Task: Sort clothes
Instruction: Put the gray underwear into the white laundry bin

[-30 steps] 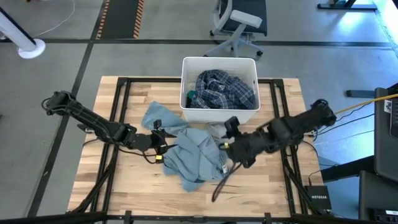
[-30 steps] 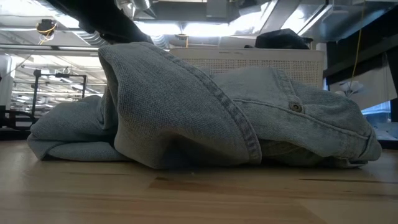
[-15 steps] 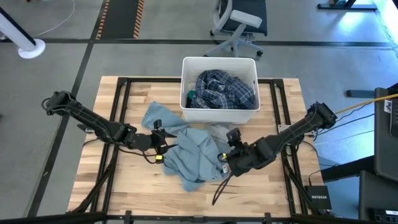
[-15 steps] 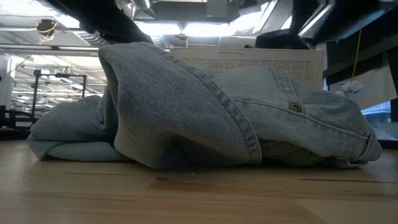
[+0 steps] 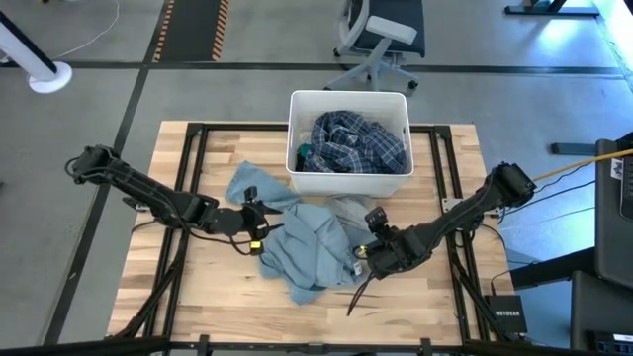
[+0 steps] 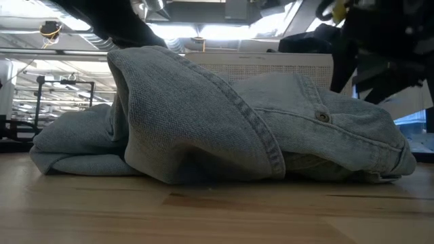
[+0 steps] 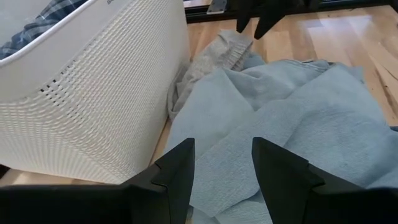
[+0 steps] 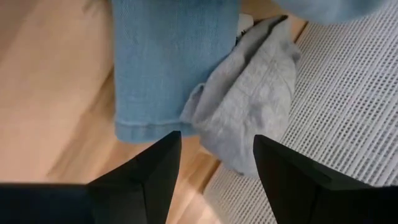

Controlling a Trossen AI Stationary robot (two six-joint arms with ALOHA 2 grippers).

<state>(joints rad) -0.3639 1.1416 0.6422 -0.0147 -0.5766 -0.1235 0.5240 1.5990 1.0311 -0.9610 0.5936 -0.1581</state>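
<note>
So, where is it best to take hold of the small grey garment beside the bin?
Probably at the crumpled free end of the grey garment that sticks out onto bare wood, coming from above. Its other side lies against the white bin and the blue garment.

bin (image 5: 348, 178): table rear | shirt (image 5: 351, 141): in bin | garment (image 5: 307, 247): before bin

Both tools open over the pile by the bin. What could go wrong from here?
1. The blue-grey garment and the grey cloth overlap; the right tool may grab both.
2. The grey cloth lies against the bin, so a pinch there may catch or shove the wall.
3. The left tool sits on the same pile; the arms could tug against each other.
</note>
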